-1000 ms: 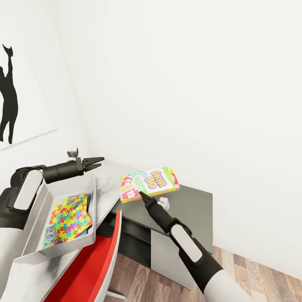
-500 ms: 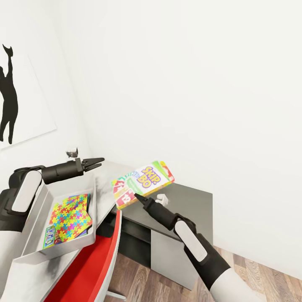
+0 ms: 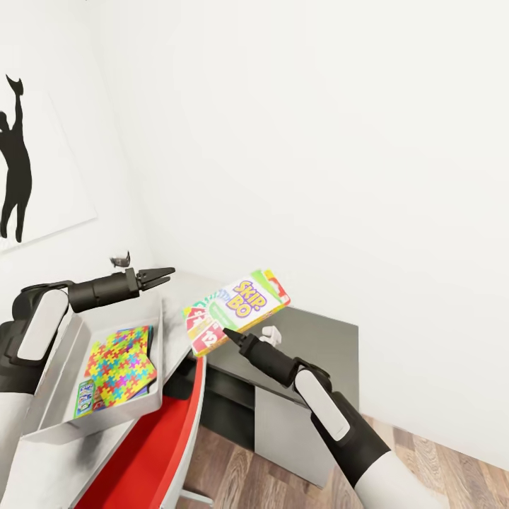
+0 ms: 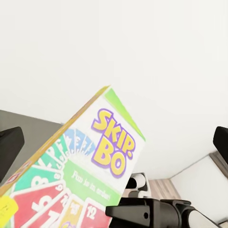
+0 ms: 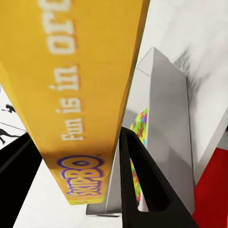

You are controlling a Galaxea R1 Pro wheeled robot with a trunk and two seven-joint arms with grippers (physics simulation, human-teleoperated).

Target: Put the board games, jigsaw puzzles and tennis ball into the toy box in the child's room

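At lower center, the right gripper (image 3: 227, 332) clamps the glossy flat Skip-Bo box (image 3: 235, 309), tilted in mid-air just right of the white rectangular toy box (image 3: 152, 404) holding colourful puzzles (image 3: 119, 365), whose far rim the empty, slightly parted left gripper (image 3: 161, 274) overhangs.

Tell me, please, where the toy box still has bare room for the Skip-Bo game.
In the white rectangular toy box, the bare floor lies along the left side; the colourful jigsaw puzzles crowd the middle and right side.
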